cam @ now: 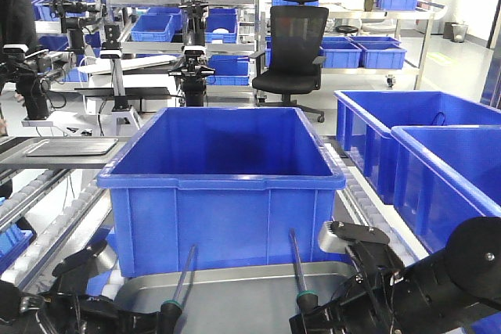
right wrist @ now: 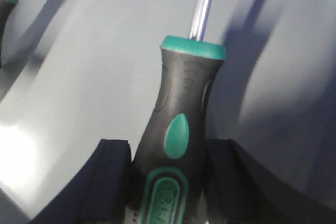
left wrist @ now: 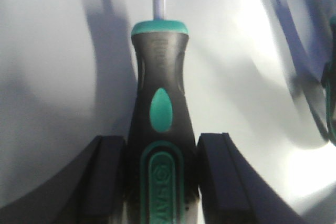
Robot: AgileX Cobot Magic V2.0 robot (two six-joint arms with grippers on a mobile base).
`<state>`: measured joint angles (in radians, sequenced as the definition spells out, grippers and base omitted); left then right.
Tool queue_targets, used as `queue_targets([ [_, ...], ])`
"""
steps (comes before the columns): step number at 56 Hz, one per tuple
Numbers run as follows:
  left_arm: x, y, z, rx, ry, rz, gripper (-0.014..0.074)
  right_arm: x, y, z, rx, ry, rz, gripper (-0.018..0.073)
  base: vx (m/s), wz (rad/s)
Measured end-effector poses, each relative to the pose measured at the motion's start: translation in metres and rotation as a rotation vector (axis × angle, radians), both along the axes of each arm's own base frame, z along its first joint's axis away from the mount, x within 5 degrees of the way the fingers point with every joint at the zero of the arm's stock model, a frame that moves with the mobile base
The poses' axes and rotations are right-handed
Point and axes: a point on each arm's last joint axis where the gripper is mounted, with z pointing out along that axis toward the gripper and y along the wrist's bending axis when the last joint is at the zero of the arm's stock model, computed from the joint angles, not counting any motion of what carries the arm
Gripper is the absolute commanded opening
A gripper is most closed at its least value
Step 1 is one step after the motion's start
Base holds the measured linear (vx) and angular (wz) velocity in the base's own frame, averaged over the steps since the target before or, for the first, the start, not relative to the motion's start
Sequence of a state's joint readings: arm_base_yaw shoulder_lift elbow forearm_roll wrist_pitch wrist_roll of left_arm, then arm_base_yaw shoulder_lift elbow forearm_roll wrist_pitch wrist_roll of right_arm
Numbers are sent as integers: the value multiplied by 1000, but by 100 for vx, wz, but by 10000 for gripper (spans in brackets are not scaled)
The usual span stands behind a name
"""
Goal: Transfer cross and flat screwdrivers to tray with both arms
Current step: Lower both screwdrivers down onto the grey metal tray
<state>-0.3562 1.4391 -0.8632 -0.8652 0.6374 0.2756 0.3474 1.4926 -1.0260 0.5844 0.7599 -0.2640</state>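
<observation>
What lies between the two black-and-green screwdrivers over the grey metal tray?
Only bare grey metal tray lies between the left screwdriver and the right screwdriver; the front view shows this stretch.

Two slim screwdrivers with black-and-green handles and thin metal shafts sit at the bottom of the front view; the left screwdriver (cam: 182, 285) and the right screwdriver (cam: 299, 275) point up the frame, side by side and apart, over the shallow grey tray (cam: 243, 296) at bottom centre.
</observation>
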Motion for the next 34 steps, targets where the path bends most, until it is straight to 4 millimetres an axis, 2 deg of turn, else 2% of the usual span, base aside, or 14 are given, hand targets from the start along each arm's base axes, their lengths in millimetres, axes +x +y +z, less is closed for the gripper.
queue_targets([
  [20,1,0,0,0,-5,6,4,0,0,0,-7,-1,3,20,0,0],
  [26,1,0,0,0,-6,6,8,0,-1,-1,-16,-4,7,77,0,0],
  [34,1,1,1,1,-18,12,48,0,-1,-1,-20,-6,9,215,0,0],
])
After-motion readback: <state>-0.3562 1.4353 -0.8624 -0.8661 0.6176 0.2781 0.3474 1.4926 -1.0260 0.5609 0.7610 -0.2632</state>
